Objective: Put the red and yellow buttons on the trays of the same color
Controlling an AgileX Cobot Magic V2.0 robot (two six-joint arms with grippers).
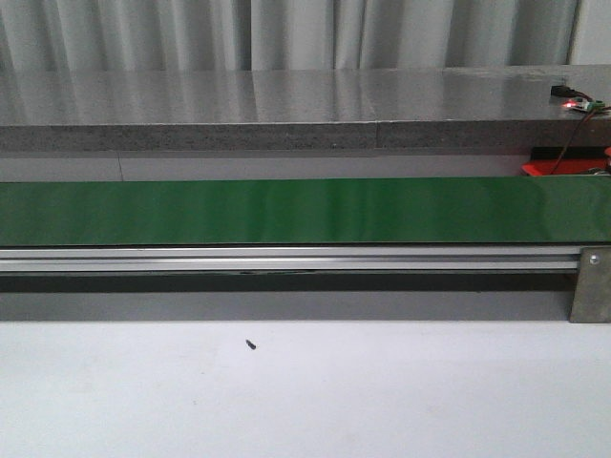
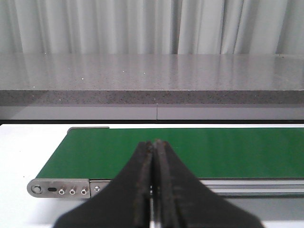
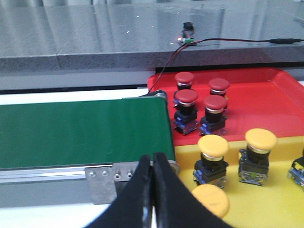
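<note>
front view: green conveyor belt (image 1: 305,212) runs bare across the frame, no buttons on it; corner of the red tray (image 1: 563,168) at far right. neither arm visible.

left wrist view: left gripper (image 2: 153,156) pressed closed, holding nothing, hanging near the belt's roller end (image 2: 57,190).

right wrist view: right gripper (image 3: 153,166) closed and empty. four red buttons (image 3: 185,97) sit in the red tray, yellow buttons (image 3: 213,145) in the yellow tray (image 3: 275,199), beside the belt's end.

risk, my guess: jaws shut mean a late opening if a button arrives, so it could ride off the belt end, or a descent could knock the crowded sorted buttons.
</note>
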